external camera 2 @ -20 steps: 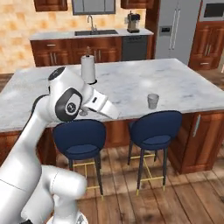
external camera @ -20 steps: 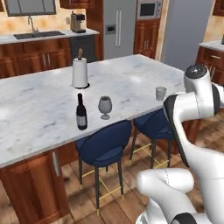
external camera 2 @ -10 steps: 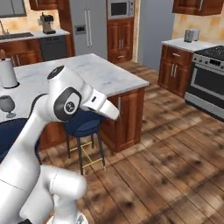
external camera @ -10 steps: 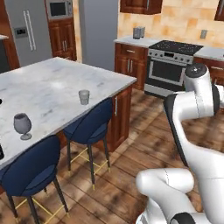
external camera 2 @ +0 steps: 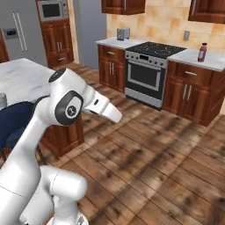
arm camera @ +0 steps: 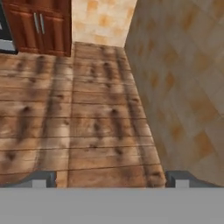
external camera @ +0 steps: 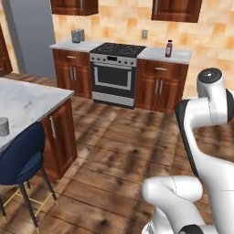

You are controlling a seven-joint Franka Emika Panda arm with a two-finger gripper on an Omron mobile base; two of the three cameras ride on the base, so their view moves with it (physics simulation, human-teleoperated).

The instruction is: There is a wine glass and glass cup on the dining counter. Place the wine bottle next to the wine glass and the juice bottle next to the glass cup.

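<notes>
one juice bottle (external camera: 169,48) stands upright on the narrow marble worktop (external camera: 165,55) against the tiled wall, just right of the stove (external camera: 115,73); from the right base view the same bottle (external camera 2: 202,52) sits on that worktop (external camera 2: 200,59) right of the stove (external camera 2: 150,72). its pinkish cap and dark body are plain, the label too small to read. one glass cup (external camera: 3,126) stands on the dining counter (external camera: 27,101) at the left edge of the left base view, cut off by the frame; in the right base view only a sliver of it (external camera 2: 2,99) shows at the picture's edge on the counter (external camera 2: 24,78). one blue stool (external camera: 20,160) is tucked under the counter, its seat partly cropped. two grey canisters (external camera: 78,35) stand side by side on the worktop left of the stove, blurred into one shape.

in the hand view the gripper (arm camera: 110,179) looks down at wooden floor (arm camera: 74,118) beside a tiled wall (arm camera: 183,78); its two tips sit far apart near the bottom corners, spread wide with nothing between them, and only their tops show above the grey band. the bottle is well apart from the glass cup, across the open floor.
</notes>
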